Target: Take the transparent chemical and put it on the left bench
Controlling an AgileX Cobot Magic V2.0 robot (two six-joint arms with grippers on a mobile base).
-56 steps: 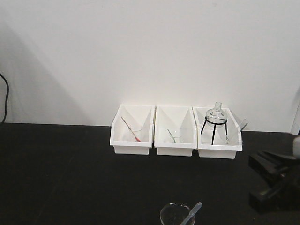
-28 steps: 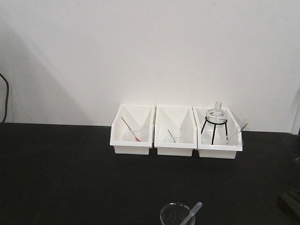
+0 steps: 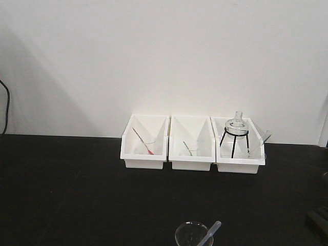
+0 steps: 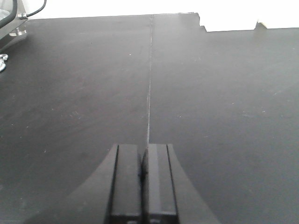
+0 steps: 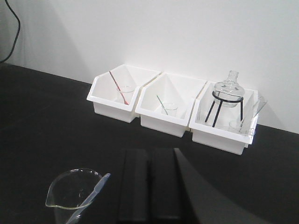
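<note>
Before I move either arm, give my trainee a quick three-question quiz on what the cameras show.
1. True or false: the right claw is shut and holds nothing.
2. Which white bin holds the flask on the black tripod? A) left bin B) middle bin C) right bin
3. Fill in: the clear pipette nearest the robot leans inside a glass ____.

Key
1. True. Its jaws are pressed together, as are the left claw jaws over the black bench.
2. C. The flask sits in the right bin; the red-tipped pipette is in the left bin, the green-tipped pipette in the middle bin.
3. Beaker.
</note>
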